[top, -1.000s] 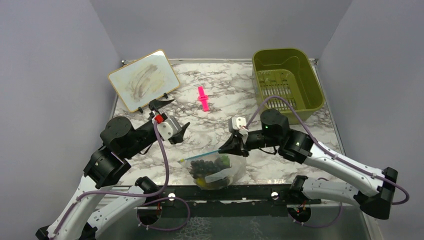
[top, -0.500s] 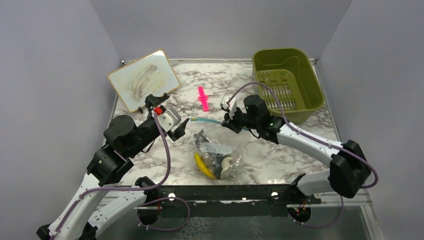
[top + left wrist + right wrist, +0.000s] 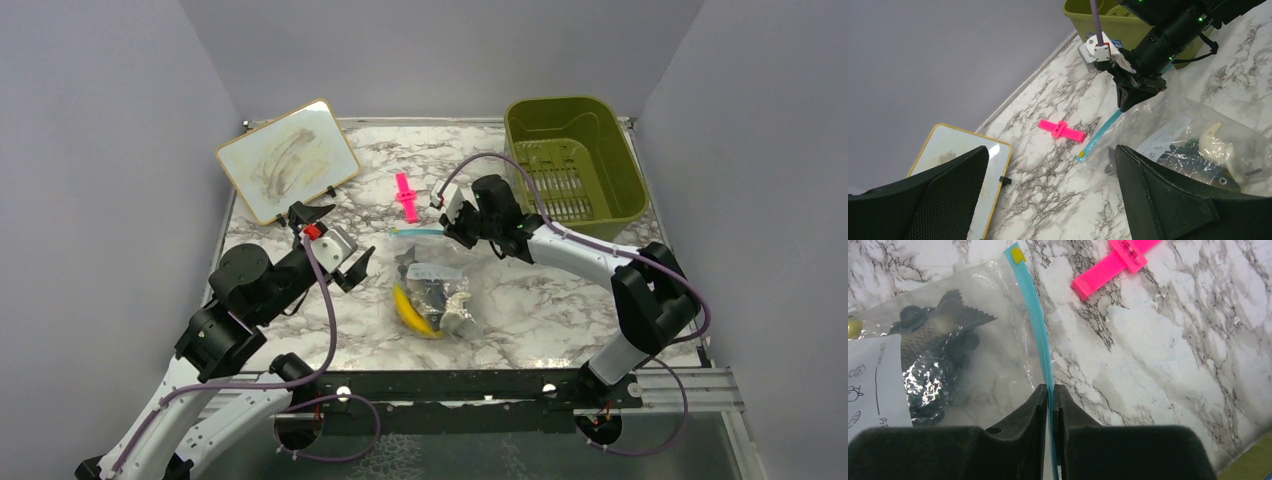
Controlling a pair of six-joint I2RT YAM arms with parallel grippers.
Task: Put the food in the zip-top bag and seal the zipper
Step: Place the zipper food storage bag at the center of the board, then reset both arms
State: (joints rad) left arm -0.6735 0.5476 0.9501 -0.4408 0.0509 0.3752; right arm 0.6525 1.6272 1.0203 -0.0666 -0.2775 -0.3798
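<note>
Top external shows zip-top bag (image 3: 436, 288) on marbled table (image 3: 545, 318), grey walls (image 3: 450, 50).

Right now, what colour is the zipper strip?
The zipper is blue-teal; the right wrist view shows it best.

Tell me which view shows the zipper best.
Right wrist: the zipper runs large and sharp from its yellow end tab into the right pincer, shut on it. Left wrist shows it as a thin slanted strip; top external shows only a short teal sliver.
</note>
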